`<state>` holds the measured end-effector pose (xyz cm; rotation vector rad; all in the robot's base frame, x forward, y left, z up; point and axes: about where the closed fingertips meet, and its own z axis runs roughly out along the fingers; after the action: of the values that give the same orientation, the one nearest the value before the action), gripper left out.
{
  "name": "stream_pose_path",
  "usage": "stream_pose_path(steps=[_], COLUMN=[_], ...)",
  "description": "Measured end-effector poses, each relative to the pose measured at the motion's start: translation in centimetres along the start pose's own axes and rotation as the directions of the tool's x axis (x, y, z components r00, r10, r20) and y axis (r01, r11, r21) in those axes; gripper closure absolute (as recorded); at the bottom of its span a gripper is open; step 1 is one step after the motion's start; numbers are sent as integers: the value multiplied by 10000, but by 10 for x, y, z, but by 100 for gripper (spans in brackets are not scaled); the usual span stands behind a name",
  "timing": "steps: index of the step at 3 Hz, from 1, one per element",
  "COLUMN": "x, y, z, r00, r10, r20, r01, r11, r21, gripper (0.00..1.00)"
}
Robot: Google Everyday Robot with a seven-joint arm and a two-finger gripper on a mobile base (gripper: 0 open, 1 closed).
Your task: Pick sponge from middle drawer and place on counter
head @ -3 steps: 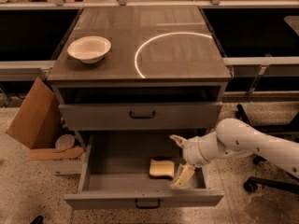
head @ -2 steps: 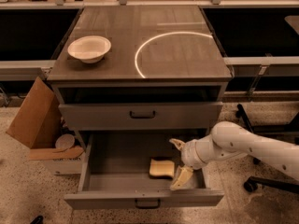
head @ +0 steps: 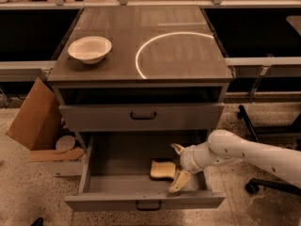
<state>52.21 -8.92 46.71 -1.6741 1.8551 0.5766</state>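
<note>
The pale yellow, wavy-edged foam sponge (head: 162,169) lies flat on the floor of the wide grey metal middle drawer (head: 120,161) (right of centre). The white arm's gripper (head: 174,167), fingers spread, brackets its right edge, slightly lower than before; the sponge has not shifted.

A robotics lab: a white robot arm (head: 254,155), jaws inside the middle drawer (head: 117,157), amid workbenches (head: 244,3) and speckled floor (head: 28,197).
</note>
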Motion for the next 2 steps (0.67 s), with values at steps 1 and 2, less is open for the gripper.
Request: stream_pose_path(steps=[1, 2], x=[12, 20], y=[-16, -33], z=[13, 19], r00=[9998, 9994], r10=[203, 339], r20=[-23, 83], r01=[-202, -345], r11=[9986, 9953], r21=[484, 904], gripper=[0, 0])
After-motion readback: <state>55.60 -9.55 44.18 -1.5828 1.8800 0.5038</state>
